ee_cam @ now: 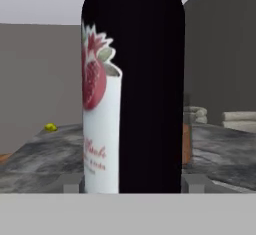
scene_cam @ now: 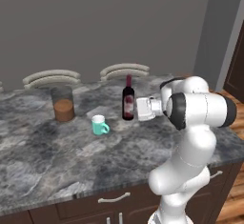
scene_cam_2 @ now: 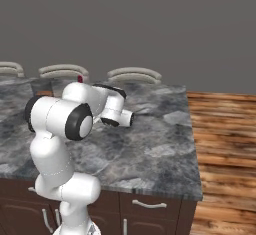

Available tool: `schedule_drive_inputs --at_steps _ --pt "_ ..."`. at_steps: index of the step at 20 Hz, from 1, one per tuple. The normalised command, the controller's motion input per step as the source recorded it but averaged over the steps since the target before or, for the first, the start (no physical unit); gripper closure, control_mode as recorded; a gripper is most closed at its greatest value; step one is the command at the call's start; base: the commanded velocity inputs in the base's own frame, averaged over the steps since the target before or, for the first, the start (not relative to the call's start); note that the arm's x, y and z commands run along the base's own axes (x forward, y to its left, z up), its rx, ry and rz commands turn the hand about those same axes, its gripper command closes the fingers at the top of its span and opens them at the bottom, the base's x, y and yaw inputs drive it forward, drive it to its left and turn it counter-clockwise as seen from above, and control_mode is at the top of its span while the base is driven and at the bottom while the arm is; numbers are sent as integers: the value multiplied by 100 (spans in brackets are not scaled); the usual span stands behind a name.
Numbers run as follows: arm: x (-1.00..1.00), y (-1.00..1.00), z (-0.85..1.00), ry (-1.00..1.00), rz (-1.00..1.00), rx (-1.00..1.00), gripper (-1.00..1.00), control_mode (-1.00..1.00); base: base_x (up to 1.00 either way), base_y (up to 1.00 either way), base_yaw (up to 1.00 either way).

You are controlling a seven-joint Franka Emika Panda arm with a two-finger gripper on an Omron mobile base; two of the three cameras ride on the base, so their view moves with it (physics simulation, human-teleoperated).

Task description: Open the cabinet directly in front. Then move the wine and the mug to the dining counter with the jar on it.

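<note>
The wine [scene_cam: 127,103], a dark bottle with a red label and red cap, stands upright on the grey marbled dining counter [scene_cam: 47,156]. My gripper [scene_cam: 135,108] reaches in from its right and is shut on the bottle's body. In the hand view the wine [ee_cam: 145,79] sits between the two fingertips [ee_cam: 72,183], which press against its sides. Just the red cap of the wine [scene_cam_2: 80,79] pokes above my arm in the right base view. The teal mug [scene_cam: 99,125] stands left of the bottle. Further left is the jar [scene_cam: 63,104] with brown contents. The cabinet is out of view.
Two curved pale chair backs [scene_cam: 51,77] [scene_cam: 125,69] rise beyond the counter's far edge. The counter ends at the right over wooden floor [scene_cam_2: 225,129]. Dark drawer fronts with silver handles [scene_cam: 113,198] run below the near edge. A small yellow thing [ee_cam: 50,127] lies far off.
</note>
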Motion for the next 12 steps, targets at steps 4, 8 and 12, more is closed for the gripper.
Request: schedule_drive_inputs --at_steps 4,8,12 --pt "0 2 -21 0 5 0 100 -100 0 0 0" --pt "0 1 -6 0 2 0 100 -100 0 0 0" --pt "11 11 -25 0 1 0 100 -100 0 0 0"
